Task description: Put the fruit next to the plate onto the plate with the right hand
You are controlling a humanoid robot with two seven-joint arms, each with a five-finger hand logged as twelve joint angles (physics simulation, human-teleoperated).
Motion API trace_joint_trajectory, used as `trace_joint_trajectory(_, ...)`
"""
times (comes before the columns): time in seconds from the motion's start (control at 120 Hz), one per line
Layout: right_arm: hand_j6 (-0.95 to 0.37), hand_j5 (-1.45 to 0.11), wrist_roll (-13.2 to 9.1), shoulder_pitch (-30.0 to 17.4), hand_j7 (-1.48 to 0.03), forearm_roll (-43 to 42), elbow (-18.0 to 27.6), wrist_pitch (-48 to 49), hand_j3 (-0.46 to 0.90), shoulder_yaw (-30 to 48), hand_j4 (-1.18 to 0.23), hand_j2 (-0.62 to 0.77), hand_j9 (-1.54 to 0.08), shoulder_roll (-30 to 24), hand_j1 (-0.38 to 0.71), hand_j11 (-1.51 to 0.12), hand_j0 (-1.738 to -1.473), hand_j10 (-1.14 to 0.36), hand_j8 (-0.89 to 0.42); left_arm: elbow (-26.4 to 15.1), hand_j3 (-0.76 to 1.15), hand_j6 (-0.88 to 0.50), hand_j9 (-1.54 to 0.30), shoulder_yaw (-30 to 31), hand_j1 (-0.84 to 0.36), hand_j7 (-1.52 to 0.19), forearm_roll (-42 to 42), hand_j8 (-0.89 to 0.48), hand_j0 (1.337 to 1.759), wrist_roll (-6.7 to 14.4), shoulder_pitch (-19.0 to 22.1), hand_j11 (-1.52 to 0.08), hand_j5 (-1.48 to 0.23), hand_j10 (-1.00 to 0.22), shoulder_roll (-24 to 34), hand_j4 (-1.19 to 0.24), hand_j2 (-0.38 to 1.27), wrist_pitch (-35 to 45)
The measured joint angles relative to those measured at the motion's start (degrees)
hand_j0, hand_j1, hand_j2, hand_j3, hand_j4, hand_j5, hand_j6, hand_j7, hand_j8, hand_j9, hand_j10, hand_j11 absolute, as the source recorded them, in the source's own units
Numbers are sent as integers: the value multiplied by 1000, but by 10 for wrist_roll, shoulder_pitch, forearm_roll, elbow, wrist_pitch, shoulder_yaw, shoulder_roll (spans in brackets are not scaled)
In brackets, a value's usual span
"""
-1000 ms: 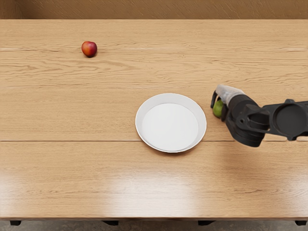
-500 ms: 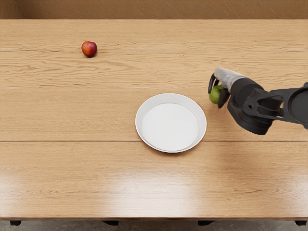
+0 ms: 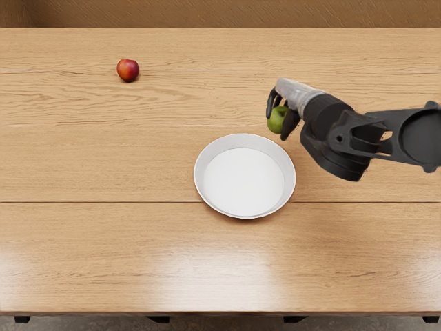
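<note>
Green fruit [image 3: 277,119] is clamped in your right hand [image 3: 289,105], fingers curled round it, just beyond the far right rim of the white plate [image 3: 198,165]. That plate lies mid-way across the wooden worktop [image 3: 103,214], and a red apple [image 3: 127,69] sits well apart at the far left. You have broad open wood around the plate, with the worktop's edges well off on every side.

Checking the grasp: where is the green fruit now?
In the head view, the green fruit is held by the right hand, off the upper-right rim of the white plate.
</note>
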Motion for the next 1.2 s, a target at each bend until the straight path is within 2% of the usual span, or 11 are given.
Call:
trace_joint_trajectory(0.333, -358, -1227, 0, -12, -1134, 5, 0, -4, 0, 13, -818, 349, -1170, 61, 294, -1180, -1649, -677, -305, 1, 0, -17, -20, 0, 330, -20, 0, -17, 1658, 0, 0, -20, -20, -16, 0, -16, 3, 0)
trace_joint_trajectory(0.633, -345, -1230, 0, -26, -1134, 5, 0, -6, 0, 14, -823, 376, -1170, 89, 313, -1184, -1649, -666, -297, 1, 0, -17, -20, 0, 330, -20, 0, -17, 1658, 0, 0, -20, -20, -16, 0, -16, 3, 0)
trace_joint_trajectory(0.65, -348, -1205, 0, -26, -1111, 5, 0, -6, 0, 14, -821, 338, -1145, 89, 303, -1160, -1649, -663, -297, 1, 0, -17, -20, 0, 330, -20, 0, -17, 1658, 0, 0, -20, -20, -16, 0, -16, 3, 0)
trace_joint_trajectory(0.758, -215, -715, -1, -23, -660, -1, -2, -4, 0, 14, -488, 196, -680, 91, 39, -689, -1653, -395, -179, 1, 0, -17, -20, 0, 330, -21, 0, -17, 1658, 0, 0, -20, -21, -16, 0, -16, 3, 0)
trace_joint_trajectory(0.867, -127, -421, -1, -21, -388, -2, -3, -4, 0, 15, -287, 116, -400, 91, -121, -405, -1655, -233, -106, 1, 0, -17, -21, 0, 330, -21, 0, -17, 1658, 0, 0, -21, -21, -16, 0, -16, 3, 0)
trace_joint_trajectory(1.008, -64, -210, -1, -25, -194, 7, -4, -3, 0, 42, -144, 58, -200, 92, -235, -202, -1657, -117, -54, 1, 0, -17, -21, 0, 330, -21, 0, -17, 1658, 0, 0, -21, -21, -16, 0, -16, 3, 0)
trace_joint_trajectory(1.133, -36, -114, -1, -32, -105, 102, -14, 21, 0, 97, -78, 32, -108, 99, -288, -110, -1657, -64, -30, 1, 0, -17, -21, 0, 330, -21, 0, -17, 1658, 0, 0, -21, -21, -16, 0, -16, 3, 0)
trace_joint_trajectory(1.2, -26, -82, -1, -60, -76, 144, -35, 77, 0, 163, -57, 23, -78, 104, -305, -79, -1657, -46, -22, 1, 0, -17, -21, 0, 330, -21, 0, -17, 1658, 0, 0, -21, -21, -16, 0, -16, 3, 0)
